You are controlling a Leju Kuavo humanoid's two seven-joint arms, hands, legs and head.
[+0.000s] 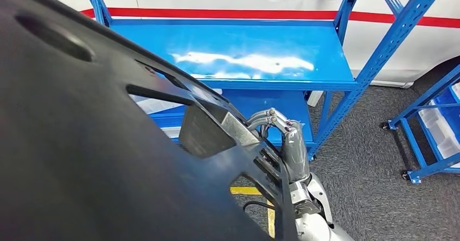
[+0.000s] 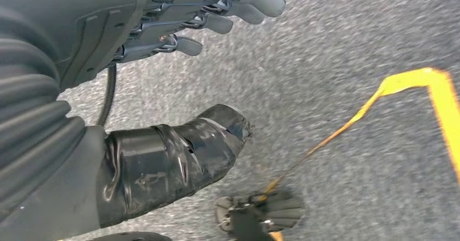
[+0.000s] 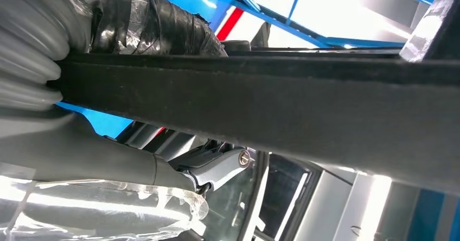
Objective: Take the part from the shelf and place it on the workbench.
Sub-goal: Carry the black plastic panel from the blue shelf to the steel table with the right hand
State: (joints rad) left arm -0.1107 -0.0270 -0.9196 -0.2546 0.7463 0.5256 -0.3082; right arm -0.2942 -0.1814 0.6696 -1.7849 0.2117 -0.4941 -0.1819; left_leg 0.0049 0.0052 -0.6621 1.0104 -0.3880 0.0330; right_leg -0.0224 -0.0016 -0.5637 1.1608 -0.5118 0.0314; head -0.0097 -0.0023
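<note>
Close against the robot's chest, the large black moulded plastic panel (image 1: pixel 81 143) fills the left and lower part of the head view, tilted, its upper edge running diagonally from top left down to the right hand (image 1: pixel 290 148). It is matt, with one oval recess near the top and several angular cut-outs along its rim. That rim ends near the front lip of the blue steel shelf rack (image 1: pixel 238 54), whose glossy upper deck lies bare beyond it; to the right, grey carpet floor (image 1: pixel 358 170) lies open between this rack and a second blue wheeled rack (image 1: pixel 428 127). Behind both stands one white car body with a red stripe (image 1: pixel 244 14).

One panel, two racks, two hands. The right hand holds the panel's edge: in the right wrist view the black bar (image 3: pixel 260 105) passes between the taped thumb and the fingers (image 3: pixel 217 165) curled beneath it. The left hand (image 2: pixel 179 78) hangs over the carpet beside a yellow floor line (image 2: pixel 434 100), its fingers (image 2: pixel 228 7) spread from the thumb, holding nothing.
</note>
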